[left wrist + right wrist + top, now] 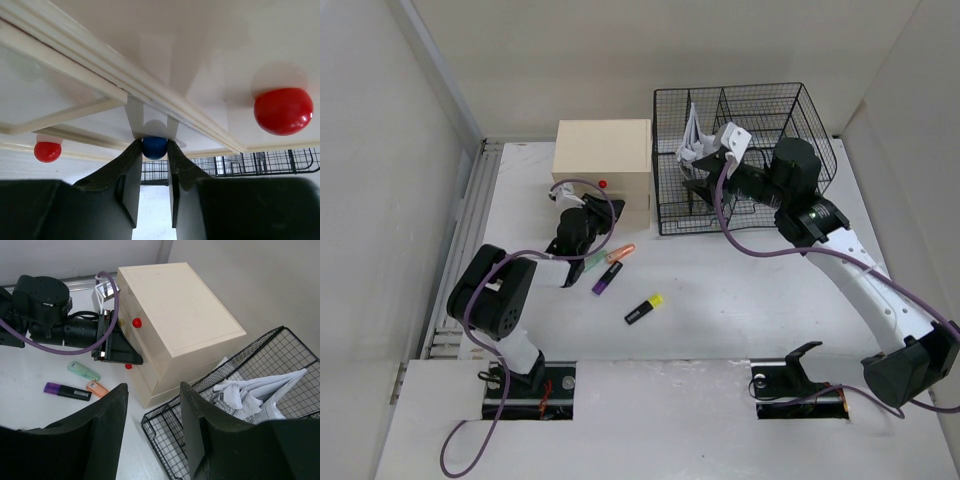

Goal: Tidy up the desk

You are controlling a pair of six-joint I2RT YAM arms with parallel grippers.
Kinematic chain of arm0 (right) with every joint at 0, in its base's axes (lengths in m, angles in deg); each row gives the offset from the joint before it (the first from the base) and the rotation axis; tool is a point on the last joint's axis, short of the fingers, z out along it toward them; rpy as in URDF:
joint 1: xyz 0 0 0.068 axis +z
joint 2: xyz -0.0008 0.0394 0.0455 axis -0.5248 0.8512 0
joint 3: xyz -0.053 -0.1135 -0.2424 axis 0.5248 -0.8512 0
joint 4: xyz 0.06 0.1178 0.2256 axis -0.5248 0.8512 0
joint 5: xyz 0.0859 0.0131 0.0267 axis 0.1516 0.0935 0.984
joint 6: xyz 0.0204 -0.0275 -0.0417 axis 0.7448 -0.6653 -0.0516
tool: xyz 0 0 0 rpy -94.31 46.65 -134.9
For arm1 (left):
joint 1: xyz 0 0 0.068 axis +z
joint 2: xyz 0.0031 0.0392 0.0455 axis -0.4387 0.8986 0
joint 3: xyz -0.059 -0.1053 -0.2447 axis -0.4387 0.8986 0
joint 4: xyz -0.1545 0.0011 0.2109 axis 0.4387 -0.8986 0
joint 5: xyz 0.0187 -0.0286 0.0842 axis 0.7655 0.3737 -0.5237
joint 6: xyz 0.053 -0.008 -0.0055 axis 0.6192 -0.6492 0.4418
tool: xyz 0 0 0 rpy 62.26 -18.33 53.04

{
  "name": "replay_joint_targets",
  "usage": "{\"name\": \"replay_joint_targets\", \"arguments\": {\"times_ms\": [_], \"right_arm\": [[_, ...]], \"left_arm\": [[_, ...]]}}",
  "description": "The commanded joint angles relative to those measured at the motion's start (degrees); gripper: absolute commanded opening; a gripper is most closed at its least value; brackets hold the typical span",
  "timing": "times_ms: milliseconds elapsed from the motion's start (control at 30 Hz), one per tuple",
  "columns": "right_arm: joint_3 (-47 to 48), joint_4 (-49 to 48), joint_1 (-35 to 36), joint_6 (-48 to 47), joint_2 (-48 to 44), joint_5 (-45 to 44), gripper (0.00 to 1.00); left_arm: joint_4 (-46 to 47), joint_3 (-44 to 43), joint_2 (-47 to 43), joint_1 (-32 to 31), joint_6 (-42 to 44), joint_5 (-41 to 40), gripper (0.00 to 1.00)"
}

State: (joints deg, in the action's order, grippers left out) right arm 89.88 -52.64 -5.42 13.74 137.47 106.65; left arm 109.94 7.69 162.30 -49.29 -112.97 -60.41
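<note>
The flat white desk (740,290), rail on its left, spreads beneath both arms, bearing four highlighters (607,277), one drawer box (602,160) and one mesh organizer (760,110). The left gripper (154,150) pinches a blue knob (154,147); the right gripper (152,392) is half open.

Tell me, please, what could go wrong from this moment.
The left pincer pinches the small blue round knob by its fingertips only; pulling might slip off, or drag the whole beige wooden drawer box.
The purple highlighter lies close to the left arm; retreating could sweep it.
The open right pincer hangs over the black wire mesh organizer; descending may snag wires.
</note>
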Motion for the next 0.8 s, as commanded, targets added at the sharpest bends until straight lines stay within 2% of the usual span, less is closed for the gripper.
{"name": "replay_joint_targets", "arguments": {"times_ms": [0, 67, 467, 667, 767], "right_arm": [[0.2, -3.1, -0.3, 0.5, -1.6, 2.0, 0.51], [0.2, -3.1, -0.8, 0.5, -1.6, 2.0, 0.51], [-0.4, -3.7, -0.8, 0.5, -1.0, 3.6, 0.51], [-0.9, -3.7, -0.8, 0.5, -0.5, 4.1, 0.51], [-0.9, -4.2, -0.8, 0.5, -0.5, 4.1, 0.51]], "left_arm": [[-1.0, -2.5, -1.0, 0.7, 2.2, -3.6, 0.06], [-1.0, -2.5, -1.0, 0.7, 2.2, -3.6, 0.00], [1.9, 12.9, -10.2, -4.5, -2.2, -4.4, 0.00], [0.7, 15.6, -13.4, -5.6, -2.9, -5.6, 0.00], [-0.7, 15.6, -14.6, -6.2, -2.9, -5.6, 0.04]]}}
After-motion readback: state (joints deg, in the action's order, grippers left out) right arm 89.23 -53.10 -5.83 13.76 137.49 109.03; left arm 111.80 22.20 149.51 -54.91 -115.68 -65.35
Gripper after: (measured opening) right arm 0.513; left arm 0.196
